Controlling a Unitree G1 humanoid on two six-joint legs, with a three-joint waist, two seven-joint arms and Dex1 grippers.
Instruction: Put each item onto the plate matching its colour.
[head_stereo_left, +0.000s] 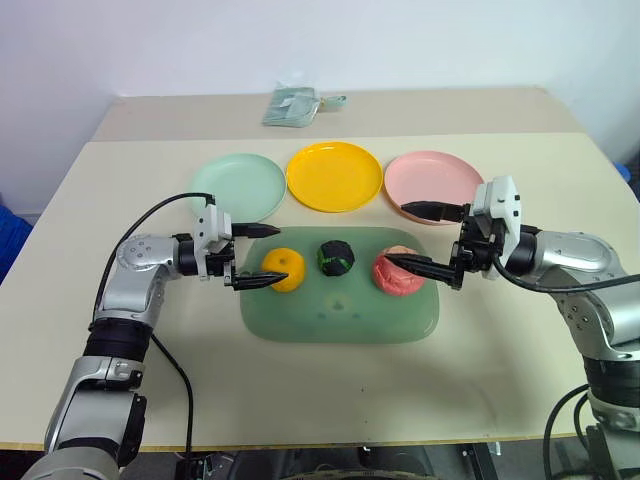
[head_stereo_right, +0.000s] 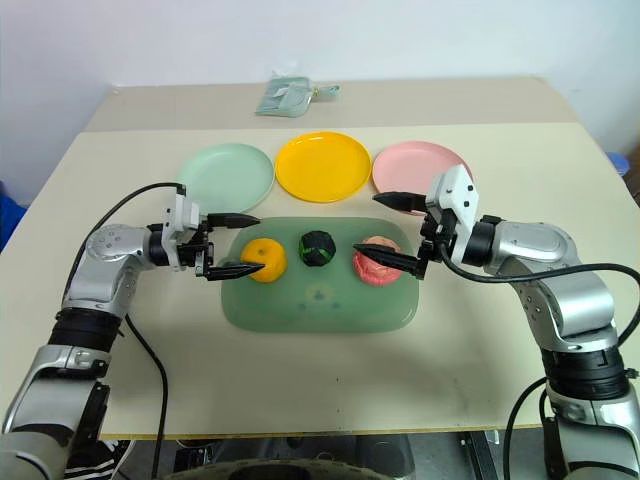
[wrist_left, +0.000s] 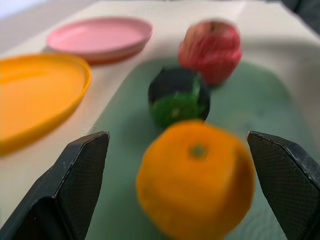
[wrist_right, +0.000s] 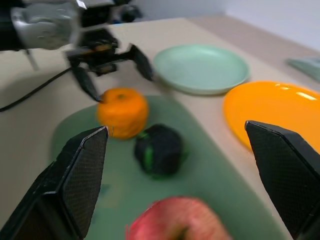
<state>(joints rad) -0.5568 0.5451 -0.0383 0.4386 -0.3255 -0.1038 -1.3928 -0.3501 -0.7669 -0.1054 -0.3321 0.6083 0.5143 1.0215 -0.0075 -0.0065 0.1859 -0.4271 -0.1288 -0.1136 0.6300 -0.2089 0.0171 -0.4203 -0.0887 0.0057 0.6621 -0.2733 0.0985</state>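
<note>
A cutting board (head_stereo_left: 340, 318) lies at the table's (head_stereo_left: 300, 400) centre. On it stand three items in a row: the tangerine (head_stereo_left: 284, 268) at nine o'clock, the ball (head_stereo_left: 335, 257) in the middle, the apple (head_stereo_left: 396, 273) at three o'clock. Behind the board, toward twelve o'clock, three plates sit side by side: one plate (head_stereo_left: 238, 185) at eleven, the middle plate (head_stereo_left: 334, 176) at twelve, the last plate (head_stereo_left: 432, 182) at one. Farther back at twelve lies a small pouch (head_stereo_left: 292, 105).
</note>
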